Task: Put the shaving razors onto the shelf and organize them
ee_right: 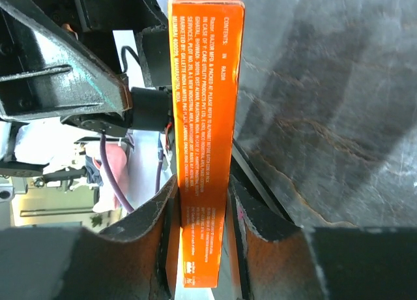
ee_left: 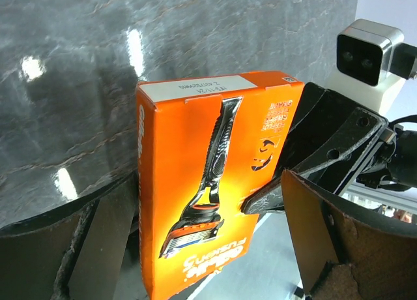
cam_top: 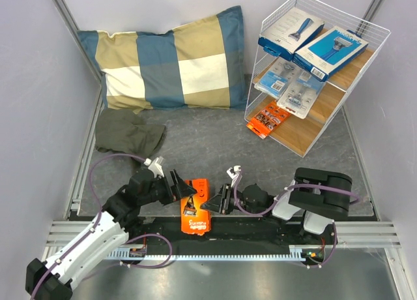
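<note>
An orange razor pack (cam_top: 195,212) is held above the table's near edge, between my two grippers. My right gripper (cam_top: 212,201) is shut on it, its fingers (ee_right: 156,215) pressing both flat faces of the pack (ee_right: 203,117). My left gripper (cam_top: 184,190) is open. In the left wrist view its fingers (ee_left: 326,248) stand wide on either side of the pack (ee_left: 208,182), with a gap on the right. The shelf (cam_top: 311,132) at the back right holds two blue boxes (cam_top: 291,31), two blister packs (cam_top: 277,77) and an orange card (cam_top: 268,119).
A blue-and-tan checked pillow (cam_top: 172,59) leans at the back. A dark green cloth (cam_top: 129,132) lies at the left. The metal rail (cam_top: 215,248) runs along the near edge, and grey walls close in both sides.
</note>
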Controlling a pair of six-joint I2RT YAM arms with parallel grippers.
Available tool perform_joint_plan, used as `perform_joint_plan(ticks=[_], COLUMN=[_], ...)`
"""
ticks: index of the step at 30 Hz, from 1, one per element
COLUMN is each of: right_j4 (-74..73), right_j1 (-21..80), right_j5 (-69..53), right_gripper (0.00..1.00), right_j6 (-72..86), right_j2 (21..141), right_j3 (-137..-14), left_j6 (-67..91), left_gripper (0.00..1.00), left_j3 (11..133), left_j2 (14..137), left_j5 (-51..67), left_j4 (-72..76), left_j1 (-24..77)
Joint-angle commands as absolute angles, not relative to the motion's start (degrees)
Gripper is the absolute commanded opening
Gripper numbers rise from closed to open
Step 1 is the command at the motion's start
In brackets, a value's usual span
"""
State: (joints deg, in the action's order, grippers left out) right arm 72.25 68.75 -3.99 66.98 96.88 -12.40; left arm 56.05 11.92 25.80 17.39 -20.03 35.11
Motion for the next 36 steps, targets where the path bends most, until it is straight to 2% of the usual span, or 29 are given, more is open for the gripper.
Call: perform_joint_plan(ticks=[1,8,13,25,28,33,36], right_j4=[71.46,62.86,49.50,15.59,12.23,14.50,12.22], right_j1=[68.38,68.12,68.03,68.03,68.03,68.03,68.12], right_j5=[-2.11,1.30,6.23,28.55,32.25,33.92,36.38], right_gripper=[0.20,0.16,0.14,0.00,0.00,0.00,0.00], right_j6=[63.64,60.21,56.08,52.21,51.86,49.66,48.17], right_j2=[92.12,82.55,72.35,31.14,21.38,5.31,0.55], right_j3=[-12.39,-11.69,-11.78,-10.81,-9.93,-5.98,-6.68], left_j6=[51.51,46.85,42.72,38.67,39.81,41.48,43.41], left_gripper=[0.96,0.97,0.98,0.99,0.99,0.99,0.99], left_j3=[17.83,24.78,31.62,40.52,39.73,37.45,34.02], left_j2=[29.34,32.43,35.06,43.68,44.21,46.23,46.32], left_j5=[17.32,13.72,10.99,9.75,11.33,13.88,18.87], left_j4=[-17.66,-20.83,-23.55,-23.04,-19.44,-14.51,-7.14], left_j1=[35.42,35.42,35.42,35.33,35.33,35.33,35.42])
